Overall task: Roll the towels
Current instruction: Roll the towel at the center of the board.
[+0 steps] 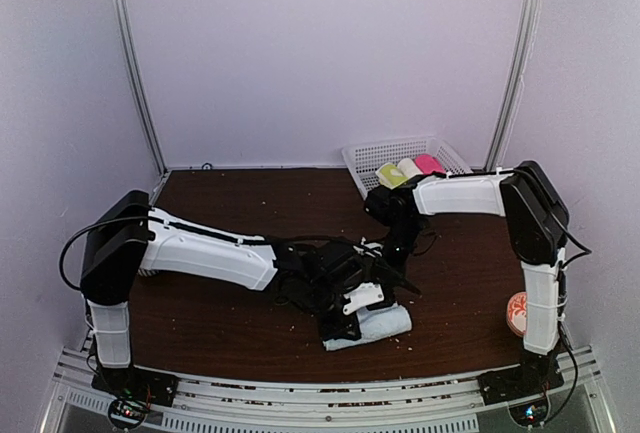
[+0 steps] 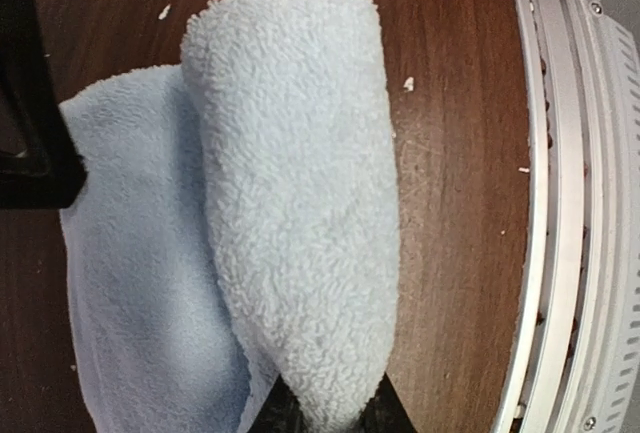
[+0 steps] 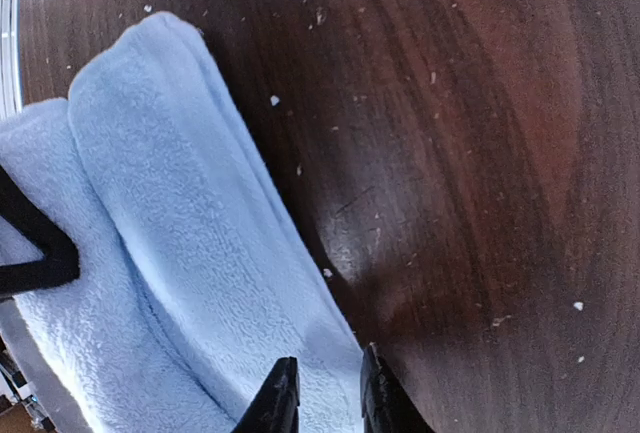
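Blue towel [image 2: 300,203] inside left gripper [image 2: 330,415]

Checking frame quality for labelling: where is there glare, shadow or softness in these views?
Left wrist: pale blue towel sharp, its pile crisp; faint sheen on the table beside it. Right wrist: reddish glare on the table at right, dark shadow along the towel's edge. Top external: soft and grainy, table dim.

The towel [image 1: 375,325] is a plain pale blue with no pattern. The table [image 1: 220,203] is dark reddish-brown wood grain, flecked with pale specks. At one o'clock the basket [image 1: 372,158] is white lattice. It holds a yellow-green towel [image 1: 390,175], a cream roll [image 1: 409,168] and a pink roll [image 1: 429,163]. The left arm [image 1: 210,253] and right arm [image 1: 460,195] are white with black joints. At four o'clock a disc [image 1: 516,313] is orange and white.
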